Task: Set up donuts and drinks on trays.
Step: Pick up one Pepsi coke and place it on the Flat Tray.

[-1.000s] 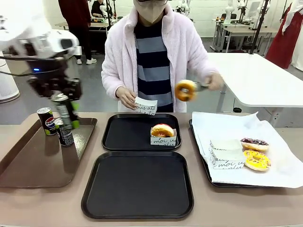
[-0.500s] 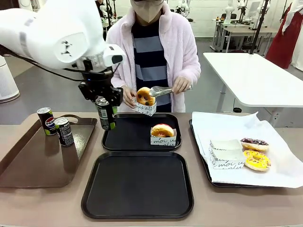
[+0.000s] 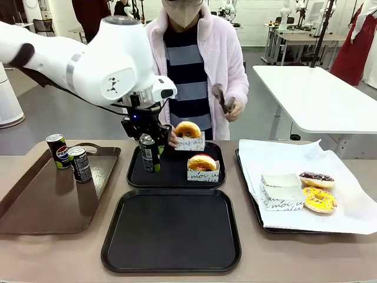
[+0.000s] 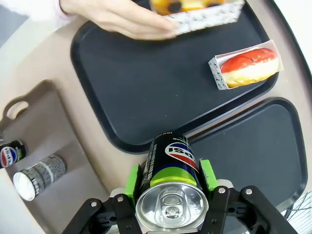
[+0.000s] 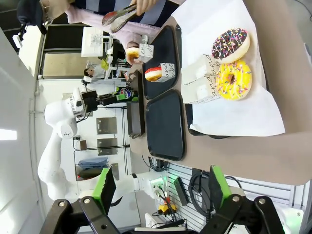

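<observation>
L gripper [image 3: 149,158] clamped on soda can [image 3: 148,148], upright, over far black tray [image 3: 177,178], its 9 o'clock side; can't tell if it's touching. R gripper [image 5: 158,187] jaws wide, nothing btwn. Boxed donut [image 3: 202,167] at tray's 3 o'clock. Person's hand [image 4: 117,19] holds 2nd boxed donut [image 3: 188,134] at 12.

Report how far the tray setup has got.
Done: one boxed donut sits on the far tray. In hand: the left gripper holds a can over that tray; the person's hand holds a second boxed donut above it. Left: two cans on the brown tray, two loose donuts, the bare near tray.
</observation>
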`<action>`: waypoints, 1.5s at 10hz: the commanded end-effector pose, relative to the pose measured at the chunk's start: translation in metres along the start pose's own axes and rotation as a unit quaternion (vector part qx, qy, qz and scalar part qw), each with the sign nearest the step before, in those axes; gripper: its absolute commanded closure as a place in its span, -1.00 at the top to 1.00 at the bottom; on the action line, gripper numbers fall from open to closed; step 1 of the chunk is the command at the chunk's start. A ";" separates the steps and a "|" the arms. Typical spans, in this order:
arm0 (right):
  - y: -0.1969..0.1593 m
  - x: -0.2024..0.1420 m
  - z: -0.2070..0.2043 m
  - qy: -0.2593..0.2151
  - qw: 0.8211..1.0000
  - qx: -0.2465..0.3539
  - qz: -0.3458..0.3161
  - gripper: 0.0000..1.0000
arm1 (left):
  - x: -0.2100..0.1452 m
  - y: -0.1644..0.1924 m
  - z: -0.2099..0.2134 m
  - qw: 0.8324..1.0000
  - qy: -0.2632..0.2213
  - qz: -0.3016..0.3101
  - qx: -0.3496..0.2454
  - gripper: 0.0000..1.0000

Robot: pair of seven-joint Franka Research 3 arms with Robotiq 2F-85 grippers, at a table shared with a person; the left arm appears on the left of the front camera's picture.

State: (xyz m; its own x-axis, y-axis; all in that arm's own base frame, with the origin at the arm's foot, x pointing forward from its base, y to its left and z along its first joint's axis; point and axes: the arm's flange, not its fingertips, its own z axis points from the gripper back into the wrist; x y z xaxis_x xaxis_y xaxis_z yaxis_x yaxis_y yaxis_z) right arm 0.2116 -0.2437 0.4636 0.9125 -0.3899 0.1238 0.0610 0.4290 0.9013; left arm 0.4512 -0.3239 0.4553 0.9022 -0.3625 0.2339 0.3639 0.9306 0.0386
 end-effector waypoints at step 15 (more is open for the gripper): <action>-0.001 0.002 -0.001 -0.004 1.000 0.011 0.008 1.00 | -0.014 0.019 0.019 1.000 0.015 0.002 0.025 0.16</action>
State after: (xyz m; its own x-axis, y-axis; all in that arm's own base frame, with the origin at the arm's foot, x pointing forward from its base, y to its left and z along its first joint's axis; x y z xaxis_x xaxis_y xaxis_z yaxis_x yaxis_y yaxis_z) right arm 0.2119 -0.2435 0.4634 0.9133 -0.3882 0.1233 0.0605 0.4286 0.9015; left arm 0.4175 -0.2860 0.4718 0.8868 -0.4093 0.2144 0.4058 0.9118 0.0622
